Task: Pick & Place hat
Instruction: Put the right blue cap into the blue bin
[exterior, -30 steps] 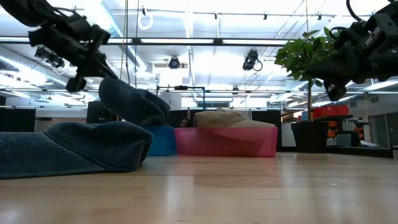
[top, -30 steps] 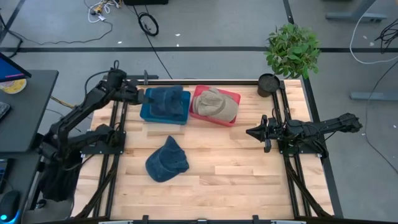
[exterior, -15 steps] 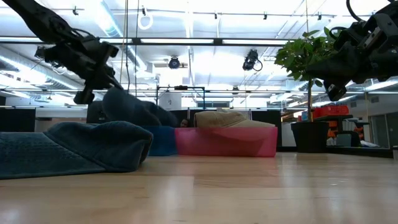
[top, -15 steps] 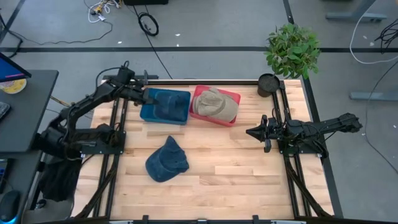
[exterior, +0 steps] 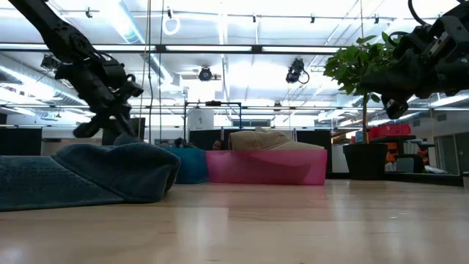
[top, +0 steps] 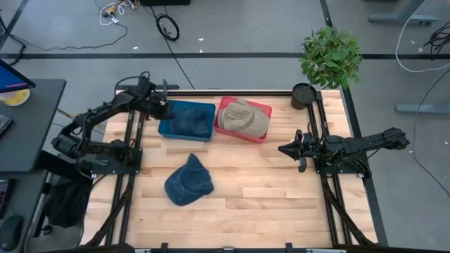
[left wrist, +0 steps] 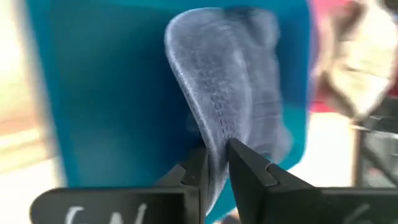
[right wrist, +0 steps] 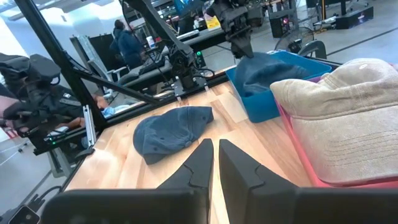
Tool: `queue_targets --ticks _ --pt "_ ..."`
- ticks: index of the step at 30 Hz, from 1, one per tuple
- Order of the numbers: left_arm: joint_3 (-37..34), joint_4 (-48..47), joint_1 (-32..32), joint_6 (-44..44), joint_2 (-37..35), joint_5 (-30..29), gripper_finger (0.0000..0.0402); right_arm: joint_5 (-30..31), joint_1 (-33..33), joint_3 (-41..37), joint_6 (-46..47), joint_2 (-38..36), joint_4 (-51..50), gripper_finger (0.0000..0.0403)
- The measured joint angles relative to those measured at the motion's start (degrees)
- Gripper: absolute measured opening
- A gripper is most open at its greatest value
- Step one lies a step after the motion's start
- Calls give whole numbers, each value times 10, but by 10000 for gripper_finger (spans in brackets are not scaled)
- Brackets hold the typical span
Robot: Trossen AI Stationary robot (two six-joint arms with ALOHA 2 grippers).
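Note:
A dark blue hat lies in the blue bin at the table's far side. My left gripper is at the bin's left end, opening to let go of this hat; the right wrist view also shows that gripper above it. A second blue hat rests flat on the wood near the table's middle. A beige hat sits in the pink bin. My right gripper hovers shut at the table's right, touching nothing. My left gripper is opening around the blue hat's stitched brim edge, still between its two fingers, one finger on each face of the brim. It comes from the table's left, slanting down. The rest of the hat lies inside the blue bin.
A potted plant and a black pot stand at the far right corner. Metal arm frames run along both table sides. Open wood stretches across the near half, right of the loose hat.
My left gripper has come down toward the blue bin and is now opening to let go of the hat. The hat, which hung raised above the bin a second ago, has sunk into it and now lies low inside.

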Motion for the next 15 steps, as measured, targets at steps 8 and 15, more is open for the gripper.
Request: queue_targets --ticks 8,15 --pt "-1 -81 10 105 -2 -82 98 0 0 0 0 0 0 31" --pt "-1 -63 9 117 -20 -86 191 0 0 0 0 0 0 31"
